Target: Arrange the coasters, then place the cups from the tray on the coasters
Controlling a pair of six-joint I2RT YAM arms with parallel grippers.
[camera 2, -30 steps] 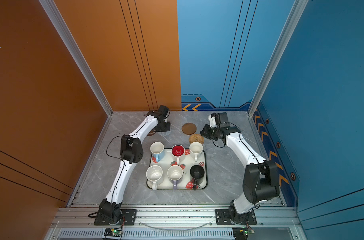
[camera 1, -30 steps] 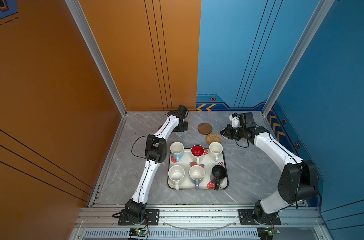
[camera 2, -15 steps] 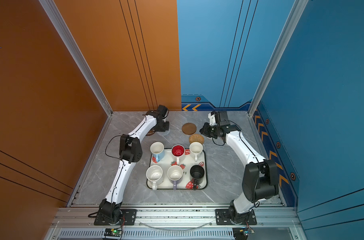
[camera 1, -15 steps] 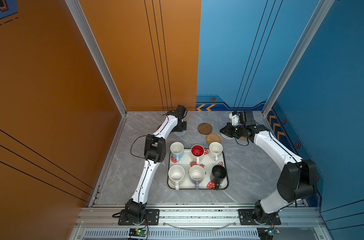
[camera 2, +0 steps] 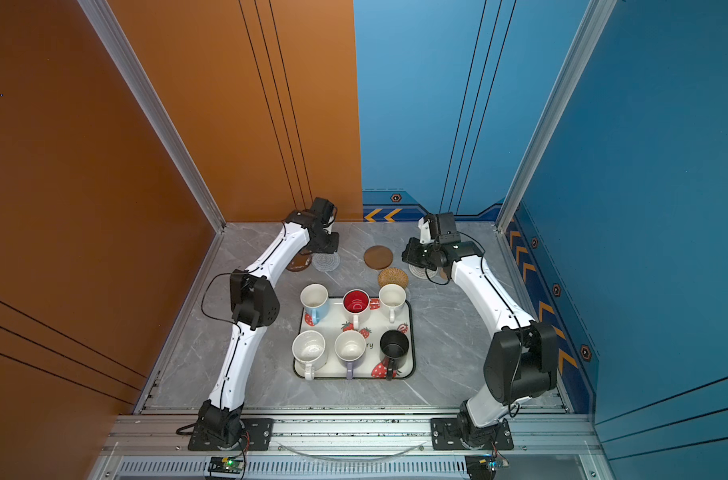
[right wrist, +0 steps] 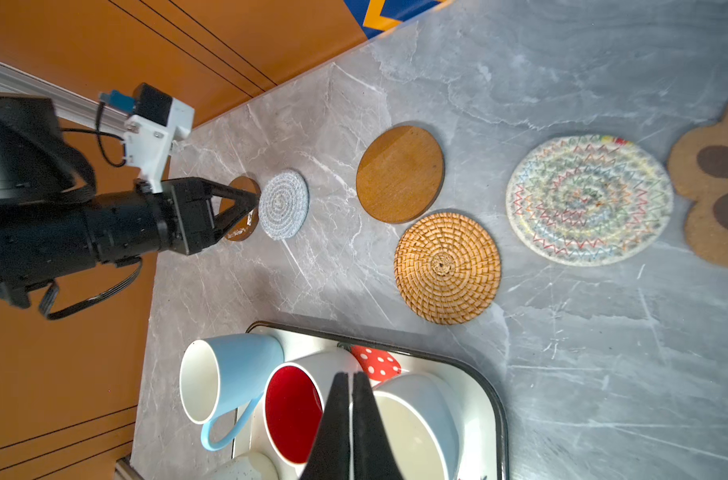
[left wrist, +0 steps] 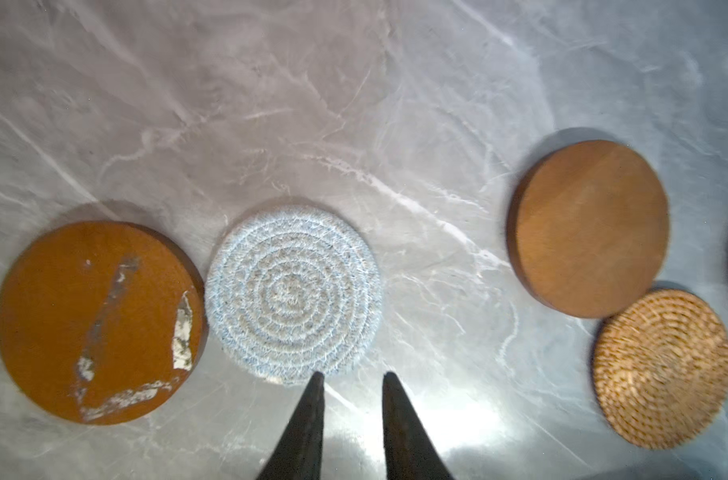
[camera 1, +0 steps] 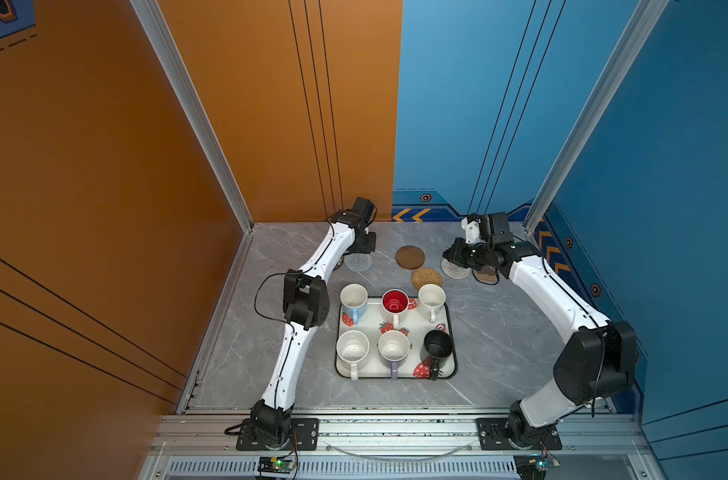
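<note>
Along the far side of the grey marble tabletop (camera 1: 499,332), six coasters lie flat in a loose row. Far left: scuffed brown disc (left wrist: 100,322), edge to edge with the grey-white woven round (left wrist: 293,293). The left tool (left wrist: 352,376) is low over the tabletop just beside that round, fingers a little apart, nothing between them. Next comes the smooth brown disc (camera 1: 410,257), with the tan rattan round (camera 1: 426,277) just beside it on the tray side. Then the zigzag woven round (right wrist: 588,199) and, last, the paw-print cork piece (right wrist: 715,187); in both top views these two are partly under the right arm. The right tool (right wrist: 349,376) hangs beyond the tray's far row, fingers pressed together, empty. Nearer me, the tray (camera 1: 414,328) carries all six cups upright. Far row: light blue cup (camera 1: 354,301), red-inside cup (camera 1: 395,302), cream cup (camera 1: 431,299). Near row: speckled white cup (camera 1: 352,351), lavender cup (camera 1: 393,348), black cup (camera 1: 437,347). No coaster bears a cup.
</note>
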